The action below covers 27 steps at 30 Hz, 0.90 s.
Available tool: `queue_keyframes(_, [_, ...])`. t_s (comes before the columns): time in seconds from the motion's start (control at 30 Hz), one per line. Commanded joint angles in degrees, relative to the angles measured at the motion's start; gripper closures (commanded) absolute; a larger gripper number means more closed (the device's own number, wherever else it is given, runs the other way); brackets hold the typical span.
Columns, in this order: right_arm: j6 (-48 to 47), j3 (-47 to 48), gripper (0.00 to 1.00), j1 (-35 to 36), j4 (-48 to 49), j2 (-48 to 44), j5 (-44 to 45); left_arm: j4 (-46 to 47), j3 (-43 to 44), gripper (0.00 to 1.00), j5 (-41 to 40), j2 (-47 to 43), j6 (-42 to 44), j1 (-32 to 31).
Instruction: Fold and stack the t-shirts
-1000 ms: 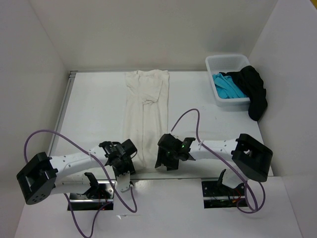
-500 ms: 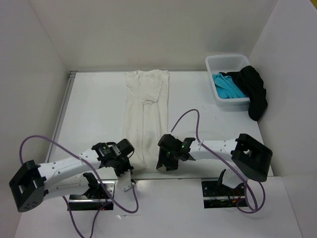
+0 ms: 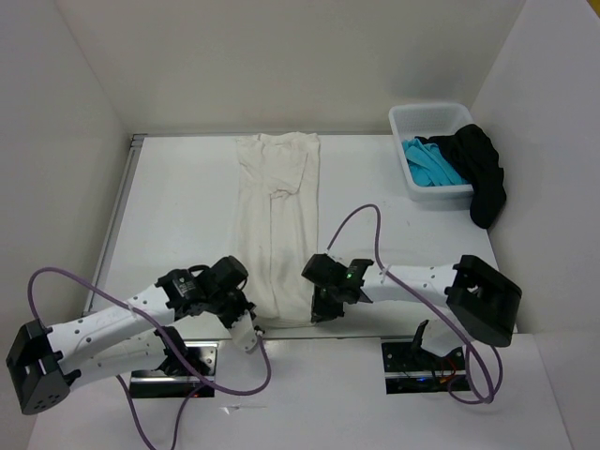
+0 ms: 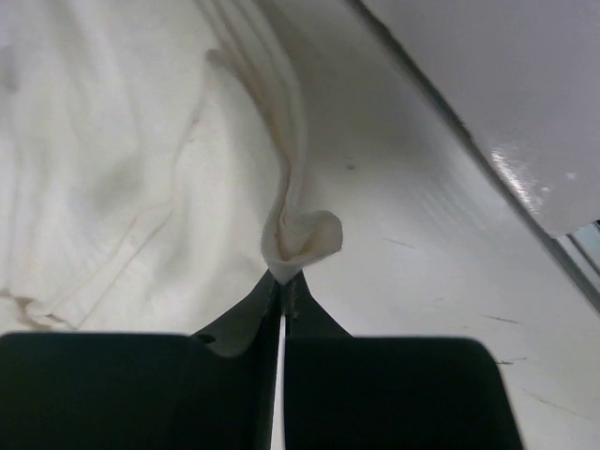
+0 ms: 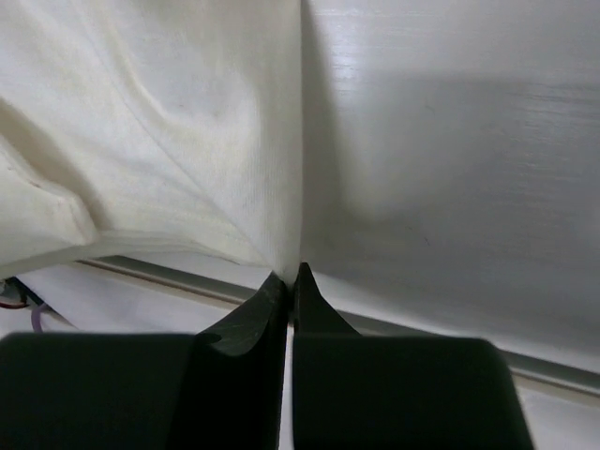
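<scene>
1. cream t-shirt [image 3: 277,216] lies flat on the table [image 3: 178,216] as a long narrow strip, mid-table; neck end at the far edge, hem end at the near edge between the two arms; sleeves appear tucked in, some creases down the middle
2. left pincer [image 4: 283,278] is at the near-left corner of the cream t-shirt; fingers pressed fully together with a small curl of the cream cloth pinched at the tips; a ridge of fabric runs away from the pinch across the table
3. right pincer [image 5: 292,274] is at the near-right corner of the same hem; fingers fully closed, the cloth edge caught between the tips; fabric rises in a fold to the left of the pinch, bare table to its right
4. both arms reach low over the near table edge, one on each side of the strip; purple cables [image 3: 361,220] loop off each arm
5. white bin [image 3: 405,127] sits at the far-right corner of the table, well apart from the cream t-shirt
6. turquoise t-shirt [image 3: 429,167] is crumpled inside the bin
7. black t-shirt [image 3: 483,173] is bunched over the bin's right side, partly in it, the rest hanging down outside onto the table; touching the turquoise one
</scene>
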Motion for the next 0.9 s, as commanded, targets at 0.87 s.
queue_keyframes(0.87, [-42.6,44.4,1.00,-37.0,-16.6,21.1,-17.5,13.1,36.7,1.00,18.7,32.0,-41.3,31.5])
